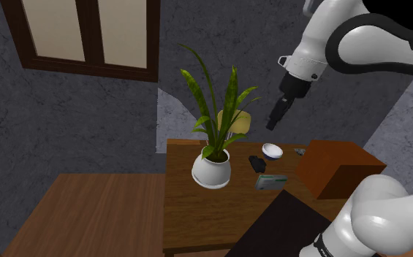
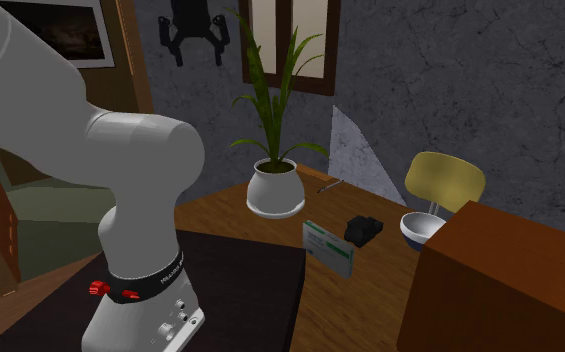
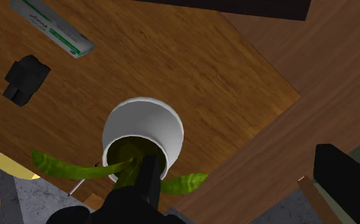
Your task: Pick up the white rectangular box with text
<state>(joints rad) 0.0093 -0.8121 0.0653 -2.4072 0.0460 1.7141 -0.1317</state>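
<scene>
The white rectangular box is sitting on the wooden table, just beside a small black object and near the white plant pot, while the black gripper is hovering well above them, fingers spread apart, grasping nothing.

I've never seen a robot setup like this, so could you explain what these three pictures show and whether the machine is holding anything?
It is one white robot arm ending in a black two-finger gripper. One picture looks down from beside the arm's base, one from another spot near the base, and one from a camera on the hand itself. On the wooden table stand a potted plant, a white box with text, a small black object and a bowl. The gripper hangs open above them, holding nothing.
</scene>
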